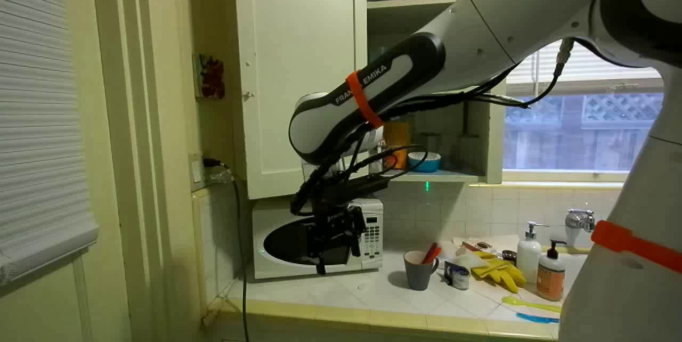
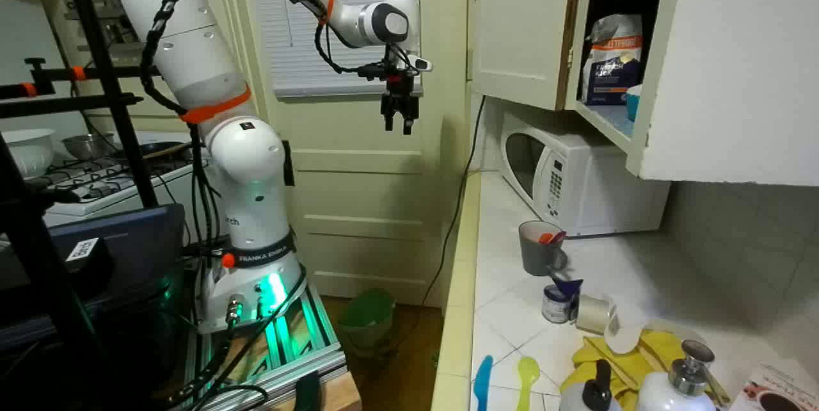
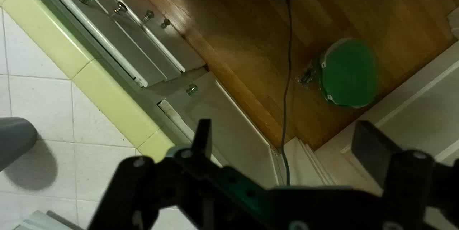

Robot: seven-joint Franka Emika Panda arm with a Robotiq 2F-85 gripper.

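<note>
Closest to the lens in the wrist view, the black gripper (image 3: 285, 140) hangs with its fingers (image 3: 203, 138) parted around bare air. At its nine o'clock, a gray mug (image 3: 14, 142) stands on the white-tiled counter (image 3: 39, 104); the yellow edge (image 3: 114, 103) slants by at ten. A dark cable (image 3: 285, 104) runs at twelve, and a green bin (image 3: 349, 74) sits on the wooden floor (image 3: 244, 51) between one and two. In an exterior view, red handles (image 1: 435, 254) lean in that mug; a small can (image 1: 460, 279) is just beside it at three o'clock, yellow gloves (image 1: 495, 267) lie beyond, and a white microwave (image 1: 290, 243) sits between nine and ten.
</note>
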